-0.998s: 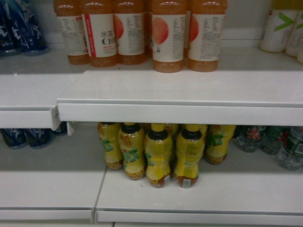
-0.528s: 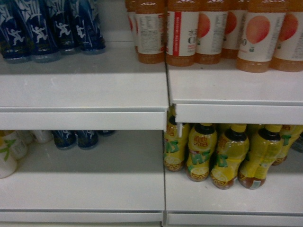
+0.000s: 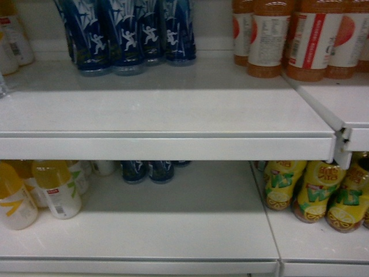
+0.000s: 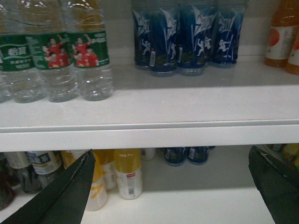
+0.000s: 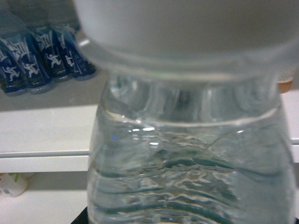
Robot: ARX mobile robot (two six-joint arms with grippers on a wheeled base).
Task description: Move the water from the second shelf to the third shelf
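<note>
A clear ribbed water bottle (image 5: 187,163) with a white cap (image 5: 187,23) fills the right wrist view. My right gripper (image 5: 187,220) is shut on it low down, and only a dark sliver of it shows at the bottom left. More water bottles (image 4: 88,56) with green labels stand at the left of a shelf (image 4: 149,135) in the left wrist view. My left gripper (image 4: 170,186) is open and holds nothing, its dark fingers (image 4: 65,196) wide apart in front of the shelf below. Neither gripper shows in the head view.
Blue bottles (image 3: 124,34) and orange drink bottles (image 3: 305,37) stand on the upper shelf (image 3: 167,147) in the head view. Below are white-and-yellow bottles (image 3: 55,187) at the left and yellow lemon-tea bottles (image 3: 314,193) at the right. A shelf joint steps at the right (image 3: 340,144).
The head view has swung left along the shelves. The orange and yellow bottles show at the right edge, and the blue bottles now sit near the middle.
</note>
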